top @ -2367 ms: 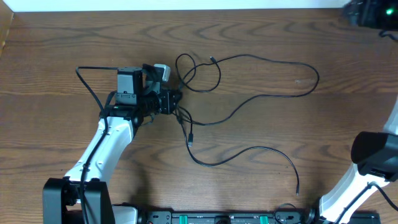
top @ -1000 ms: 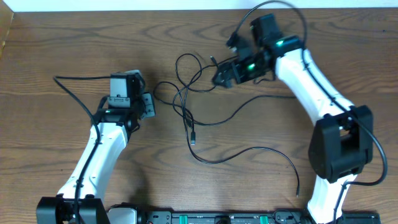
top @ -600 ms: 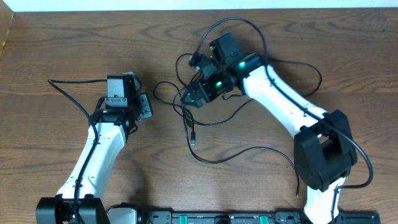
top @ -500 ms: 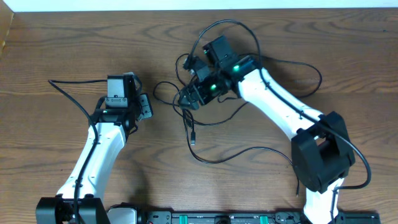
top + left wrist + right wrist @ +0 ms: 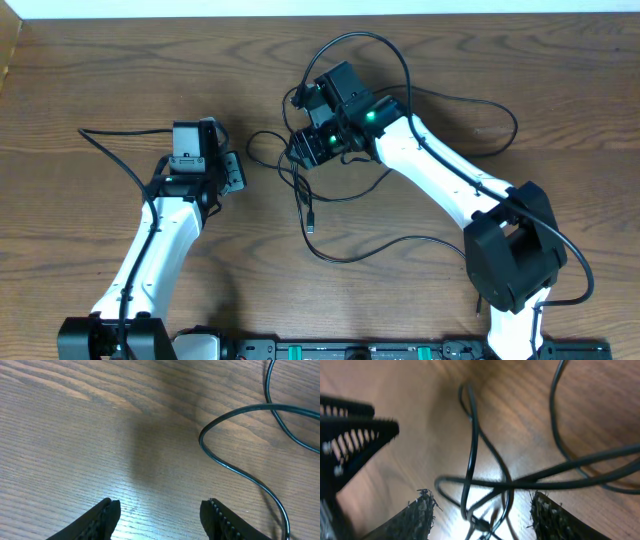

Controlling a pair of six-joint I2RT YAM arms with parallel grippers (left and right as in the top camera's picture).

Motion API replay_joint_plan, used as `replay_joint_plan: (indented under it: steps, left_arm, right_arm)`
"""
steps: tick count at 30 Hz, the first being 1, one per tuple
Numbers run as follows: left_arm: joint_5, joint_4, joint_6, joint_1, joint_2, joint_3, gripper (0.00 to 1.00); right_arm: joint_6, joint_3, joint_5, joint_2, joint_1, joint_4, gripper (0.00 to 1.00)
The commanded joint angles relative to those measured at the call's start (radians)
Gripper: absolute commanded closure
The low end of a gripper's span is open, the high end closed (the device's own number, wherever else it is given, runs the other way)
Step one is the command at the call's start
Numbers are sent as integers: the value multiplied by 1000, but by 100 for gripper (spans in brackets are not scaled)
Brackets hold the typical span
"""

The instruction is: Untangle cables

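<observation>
Thin black cables (image 5: 300, 190) lie in a tangle at the table's middle. One plug end (image 5: 310, 226) points toward the front, and a long tail runs to the front right (image 5: 478, 300). My right gripper (image 5: 298, 150) hangs low over the knot, open. In the right wrist view (image 5: 481, 496) several crossing cable strands (image 5: 470, 445) pass between its fingers without being pinched. My left gripper (image 5: 233, 174) rests left of the tangle, open and empty (image 5: 160, 504), with a cable loop (image 5: 235, 467) ahead of it to the right.
A wide cable loop (image 5: 505, 125) lies to the right of the right arm. The right arm's own thick wire (image 5: 370, 42) arches above its wrist. A black rail (image 5: 350, 350) runs along the front edge. The left gripper's fingers (image 5: 355, 427) show at the left of the right wrist view.
The right arm has swung left and down onto the knot, and its jaws have narrowed. The left arm has shifted left, its jaws a little wider.
</observation>
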Motion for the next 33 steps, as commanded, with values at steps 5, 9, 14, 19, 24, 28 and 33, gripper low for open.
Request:
replay_joint_plan:
  steps: [5, 9, 14, 19, 24, 28, 33]
  left_arm:
    - [-9, -10, -13, 3, -7, 10, 41]
    - [-9, -18, -13, 3, -7, 10, 39]
    - [-9, -17, -13, 3, -7, 9, 39]
    - [-9, -17, -13, 3, -7, 9, 38]
    - [-9, -18, -13, 3, -7, 9, 38]
    - [-9, -21, -13, 3, -7, 9, 37]
    - [-9, -32, -13, 3, -7, 9, 38]
  right_arm:
    - [140, -6, 120, 63, 40, 22, 47]
    - [169, -6, 120, 84, 40, 14, 49]
    - [169, -6, 155, 91, 37, 15, 53]
    - [171, -6, 165, 91, 37, 38, 56]
    - [189, -6, 101, 91, 37, 73, 55]
    - [203, -6, 68, 91, 42, 109, 78]
    - [203, -6, 67, 91, 42, 93, 99]
